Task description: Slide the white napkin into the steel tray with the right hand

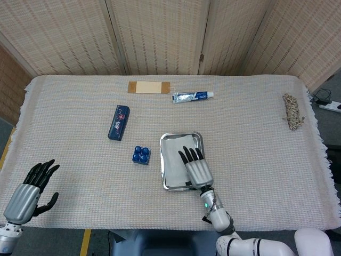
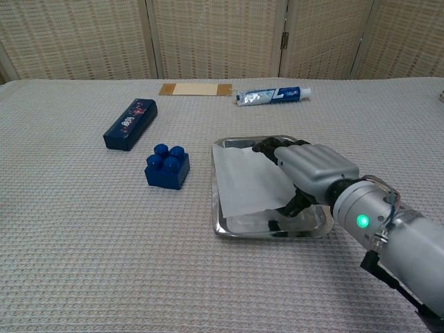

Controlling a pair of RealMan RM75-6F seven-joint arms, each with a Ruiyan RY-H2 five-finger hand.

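The steel tray [image 1: 181, 137] sat near the table's middle, and the white napkin [image 2: 244, 182] lay inside it, its left edge riding up on the tray's left rim. The right hand [image 1: 195, 167] was tilted over the napkin, fingers extended and pressing rather than grasping. The risk was in the lift-off: if the fingertips [image 2: 267, 146] clung to the paper, the napkin could rise or drag back over the rim, and any sideways pull could shift the light tray toward the blue block [image 1: 141, 154]. The left hand [image 1: 29, 189] hung released and empty, well apart.
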